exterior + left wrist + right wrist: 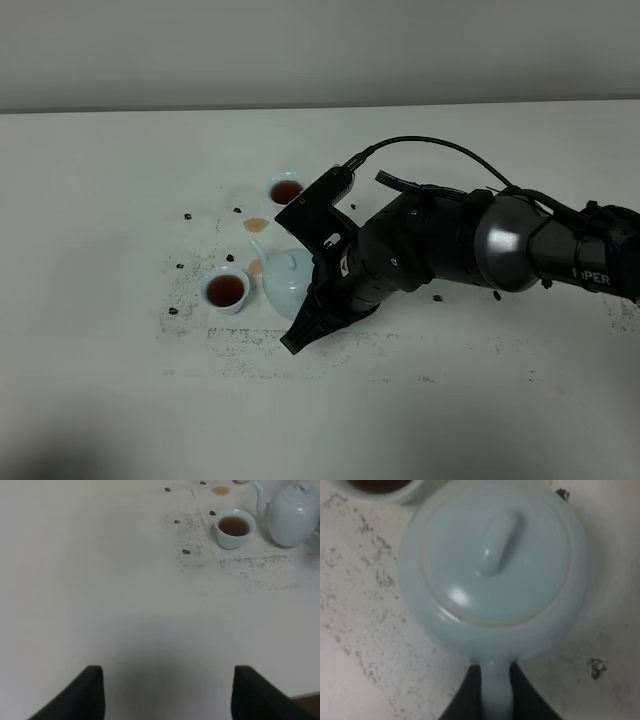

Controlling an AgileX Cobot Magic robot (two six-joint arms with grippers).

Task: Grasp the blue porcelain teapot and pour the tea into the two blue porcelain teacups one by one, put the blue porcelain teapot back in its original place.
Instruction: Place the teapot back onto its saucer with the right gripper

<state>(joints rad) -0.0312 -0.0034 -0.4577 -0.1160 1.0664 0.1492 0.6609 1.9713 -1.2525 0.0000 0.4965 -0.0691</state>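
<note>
White table (pixel 480 400) speckled with dark crumbs (pixel 172 310), pale wall behind, right gripper (pixel 495 690) pinching teapot (pixel 285 285) handle, left gripper (pixel 167 695) spread.

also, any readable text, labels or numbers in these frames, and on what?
"PER": white letters on the right arm's forearm in the exterior high view, cut off at the start by the arm's curve, so likely part of a longer word.
Blue porcelain teapot, both teacups and table: no markings visible.
Wrist views: no text.
</note>
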